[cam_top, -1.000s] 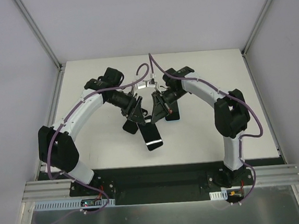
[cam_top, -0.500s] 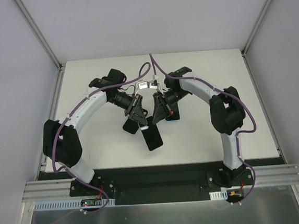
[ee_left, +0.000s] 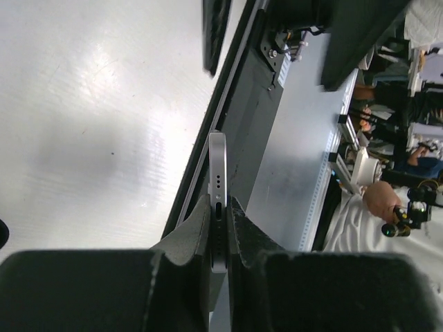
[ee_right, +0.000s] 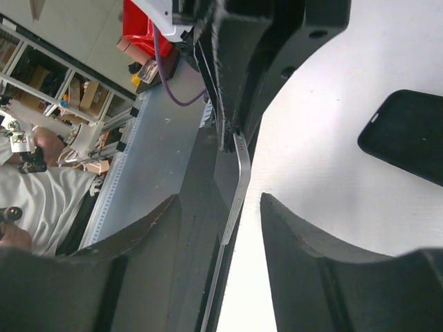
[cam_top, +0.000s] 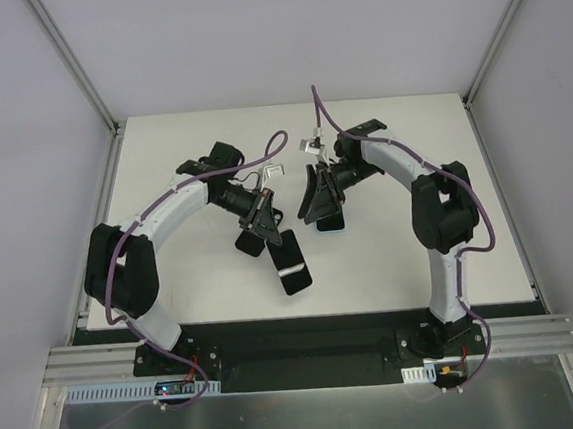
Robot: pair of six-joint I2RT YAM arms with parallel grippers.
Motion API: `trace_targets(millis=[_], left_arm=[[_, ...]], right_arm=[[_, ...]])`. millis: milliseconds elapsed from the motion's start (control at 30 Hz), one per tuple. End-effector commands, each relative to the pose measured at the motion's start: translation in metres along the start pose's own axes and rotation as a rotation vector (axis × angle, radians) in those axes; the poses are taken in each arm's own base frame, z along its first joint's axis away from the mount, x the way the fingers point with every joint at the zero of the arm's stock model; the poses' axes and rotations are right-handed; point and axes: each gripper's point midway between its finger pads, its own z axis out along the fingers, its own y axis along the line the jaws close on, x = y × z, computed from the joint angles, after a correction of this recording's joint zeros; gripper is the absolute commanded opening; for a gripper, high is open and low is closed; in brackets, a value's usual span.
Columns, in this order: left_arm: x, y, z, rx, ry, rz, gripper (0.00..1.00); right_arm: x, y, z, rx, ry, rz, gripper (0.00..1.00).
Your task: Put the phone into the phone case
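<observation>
Phone (ee_left: 217, 173) upper end hidden between left fingers (ee_left: 191, 238).

Both arms arch inward from their bases, elbows out, wrists angled down toward each other, with the pincers near but apart. The left pincer (ee_left: 219, 211) is clamped on the thin edge of the phone (ee_left: 217, 162). The right pincer (ee_right: 220, 202) has its 2 fingers spread wide.

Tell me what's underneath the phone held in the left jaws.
Only white table shows beneath the phone. The phone case lies to one side, not under it. The patch directly below is covered by the phone from above.
</observation>
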Motion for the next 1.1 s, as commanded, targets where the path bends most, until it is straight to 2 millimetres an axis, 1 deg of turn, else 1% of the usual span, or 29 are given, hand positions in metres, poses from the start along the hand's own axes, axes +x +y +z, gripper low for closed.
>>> trace_targets(millis=[0, 33, 67, 100, 133, 200, 233, 300, 333, 400, 433, 467, 500, 533, 567, 600, 633, 700, 733, 767, 833, 900, 933, 967, 1000, 1033, 1067], left_arm=[[-0.005, -0.003, -0.006, -0.012, -0.061, -0.06, 0.0], [-0.007, -0.001, -0.008, -0.024, -0.079, -0.059, 0.0], [-0.009, -0.001, -0.012, -0.033, -0.095, -0.102, 0.0], [-0.011, 0.001, -0.016, -0.044, -0.116, -0.116, 0.0], [-0.015, 0.003, -0.026, -0.07, -0.162, -0.113, 0.0], [-0.018, 0.01, -0.037, -0.142, -0.211, -0.167, 0.0], [-0.02, 0.011, -0.048, -0.192, -0.255, -0.156, 0.0], [-0.023, 0.009, -0.058, -0.218, -0.306, -0.18, 0.0], [-0.025, 0.01, -0.071, -0.264, -0.366, -0.22, 0.0], [-0.031, 0.015, -0.087, -0.337, -0.459, -0.245, 0.0], [-0.028, 0.009, -0.094, -0.359, -0.524, -0.287, 0.0], [-0.035, 0.018, -0.107, -0.439, -0.612, -0.292, 0.0], [-0.028, 0.024, -0.107, -0.462, -0.645, -0.326, 0.0], [-0.028, 0.012, -0.114, -0.454, -0.714, -0.343, 0.0], [-0.034, 0.012, -0.12, -0.465, -0.777, -0.333, 0.0], [-0.027, 0.016, -0.117, -0.46, -0.792, -0.364, 0.0], [-0.027, 0.008, -0.119, -0.433, -0.835, -0.379, 0.0], [-0.025, 0.007, -0.122, -0.425, -0.898, -0.373, 0.0], [-0.024, 0.007, -0.124, -0.417, -0.928, -0.395, 0.0], [-0.022, 0.008, -0.125, -0.421, -0.953, -0.407, 0.0], [-0.016, 0.009, -0.131, -0.425, -1.029, -0.413, 0.0], [-0.007, 0.014, -0.136, -0.446, -1.094, -0.439, 0.0], [-0.006, 0.016, -0.139, -0.451, -1.122, -0.459, 0.0], [-0.003, 0.019, -0.141, -0.457, -1.147, -0.473, 0.0], [0.004, 0.025, -0.139, -0.462, -1.164, -0.495, 0.0], [0.005, 0.032, -0.145, -0.478, -1.214, -0.525, 0.0], [0.007, 0.037, -0.146, -0.485, -1.236, -0.539, 0.0]], right_arm=[[-0.036, 0.063, -0.009, -0.072, -0.18, 0.194, 0.57], [-0.037, 0.064, -0.012, -0.066, -0.187, 0.192, 0.58], [-0.039, 0.066, -0.015, -0.061, -0.192, 0.189, 0.59], [-0.043, 0.072, -0.017, -0.058, -0.198, 0.175, 0.61], [-0.045, 0.074, -0.021, -0.05, -0.207, 0.175, 0.61], [-0.052, 0.082, -0.026, -0.043, -0.214, 0.151, 0.61], [-0.055, 0.083, -0.03, -0.036, -0.221, 0.166, 0.61], [-0.063, 0.085, -0.034, -0.032, -0.226, 0.16, 0.61], [-0.067, 0.084, -0.038, -0.025, -0.235, 0.164, 0.6], [-0.076, 0.084, -0.044, -0.023, -0.241, 0.19, 0.58], [-0.079, 0.083, -0.048, -0.016, -0.25, 0.196, 0.58], [-0.082, 0.085, -0.05, -0.016, -0.252, 0.203, 0.58], [-0.088, 0.089, -0.053, -0.01, -0.254, 0.181, 0.58], [-0.091, 0.092, -0.054, -0.008, -0.254, 0.17, 0.58], [-0.095, 0.095, -0.056, -0.006, -0.256, 0.155, 0.58], [-0.101, 0.102, -0.056, -0.005, -0.253, 0.123, 0.58], [-0.106, 0.105, -0.057, -0.002, -0.253, 0.095, 0.58], [-0.113, 0.11, -0.06, 0.019, -0.234, 0.054, 0.59], [-0.124, 0.12, -0.063, 0.028, -0.232, -0.014, 0.59], [-0.129, 0.126, -0.065, 0.025, -0.244, -0.046, 0.59], [-0.137, 0.143, -0.068, 0.055, -0.227, -0.169, 0.61], [-0.14, 0.153, -0.068, 0.09, -0.197, -0.243, 0.64], [-0.147, 0.153, -0.07, 0.111, -0.182, -0.244, 0.64], [-0.141, 0.144, -0.072, 0.212, -0.133, -0.23, 0.65], [-0.141, 0.128, -0.066, 0.324, -0.104, -0.17, 0.65], [-0.174, 0.058, -0.1, 0.773, -0.168, -0.264, 0.67], [-0.161, 0.05, -0.11, 0.947, -0.169, -0.313, 0.79]])
